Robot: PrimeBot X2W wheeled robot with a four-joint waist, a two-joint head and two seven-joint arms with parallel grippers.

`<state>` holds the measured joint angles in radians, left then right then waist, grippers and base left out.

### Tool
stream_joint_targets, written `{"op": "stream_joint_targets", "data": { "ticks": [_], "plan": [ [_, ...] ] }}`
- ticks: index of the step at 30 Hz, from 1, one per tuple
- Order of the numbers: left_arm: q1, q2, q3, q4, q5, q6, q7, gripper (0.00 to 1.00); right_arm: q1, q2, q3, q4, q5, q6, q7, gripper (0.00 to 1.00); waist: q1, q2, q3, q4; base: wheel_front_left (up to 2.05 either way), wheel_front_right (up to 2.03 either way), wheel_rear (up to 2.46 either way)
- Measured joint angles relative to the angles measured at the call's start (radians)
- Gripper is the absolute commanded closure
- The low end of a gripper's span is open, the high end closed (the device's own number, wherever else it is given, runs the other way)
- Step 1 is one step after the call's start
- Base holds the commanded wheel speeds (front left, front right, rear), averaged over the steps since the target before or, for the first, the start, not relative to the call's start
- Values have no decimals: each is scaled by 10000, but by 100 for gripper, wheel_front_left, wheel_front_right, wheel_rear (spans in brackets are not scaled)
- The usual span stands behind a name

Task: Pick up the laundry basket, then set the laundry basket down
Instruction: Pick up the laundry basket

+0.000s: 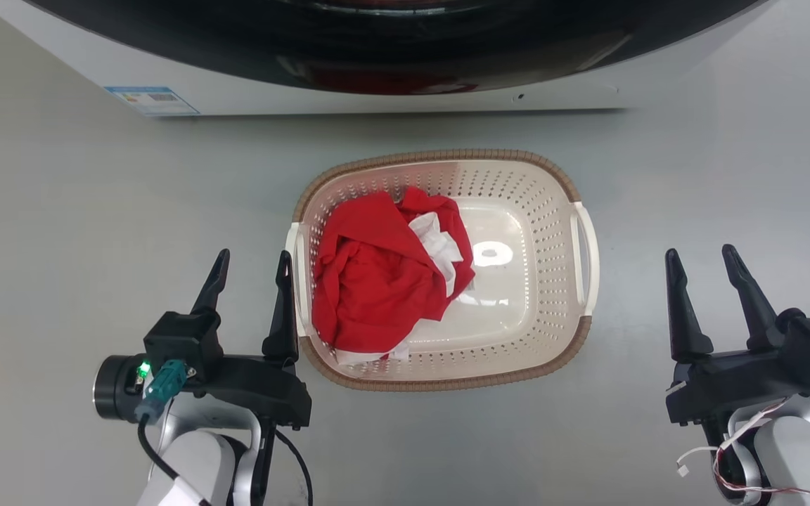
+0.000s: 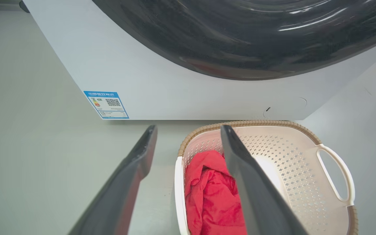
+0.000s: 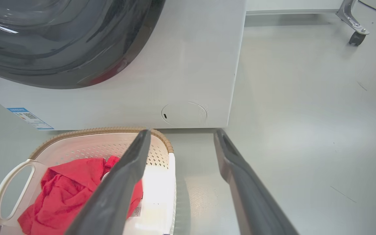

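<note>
Our left hand (image 1: 253, 254), fingers apart, sits just beside the left handle (image 1: 297, 281) of the laundry basket (image 1: 447, 156); our right hand (image 1: 699, 251), fingers likewise apart, hangs well clear.

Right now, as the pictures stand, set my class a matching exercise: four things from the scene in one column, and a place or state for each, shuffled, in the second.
1 laundry basket
2 red garment
3 left gripper
4 right gripper

A open, well apart from the right handle
B on the floor before the washer
C open, close beside the left handle
D heaped in the basket's left half

Pairs: 1-B, 2-D, 3-C, 4-A
</note>
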<state>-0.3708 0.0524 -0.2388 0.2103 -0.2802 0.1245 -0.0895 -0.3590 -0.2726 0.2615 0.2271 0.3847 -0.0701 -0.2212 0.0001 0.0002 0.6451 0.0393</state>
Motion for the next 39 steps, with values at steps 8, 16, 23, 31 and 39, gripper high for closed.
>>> {"op": "stream_joint_targets", "data": {
  "ticks": [8, 16, 23, 31, 39],
  "plan": [
    [-464, -65, -73, 732, -176, 0, -104, 0, -618, 29, 138, 487, -40, 121, 2, 0, 0, 0, 906, 16, 0, 0, 0],
    [-1210, -115, -222, 1866, -370, -61, -90, 0, -1336, 98, 263, 1415, -52, 357, 105, 0, -1, -1, 1256, -4, 0, 0, 0],
    [-2118, -140, -261, 2838, -458, -278, 35, 0, -2249, 499, 715, 2295, -142, 633, 374, 0, -1, -1, 1399, -84, 0, 0, 0],
    [-3374, -148, -192, 4142, -708, -560, 472, 0, -3339, 917, 859, 3511, -130, 842, 679, 0, -1, -1, 1579, -170, 0, 0, 0],
    [-4042, -127, -15, 5446, -955, -899, 957, 0, -4127, 1417, 1106, 4753, -56, 1057, 993, 0, -1, -1, 1812, -278, 0, 0, 0]
  ]
}}
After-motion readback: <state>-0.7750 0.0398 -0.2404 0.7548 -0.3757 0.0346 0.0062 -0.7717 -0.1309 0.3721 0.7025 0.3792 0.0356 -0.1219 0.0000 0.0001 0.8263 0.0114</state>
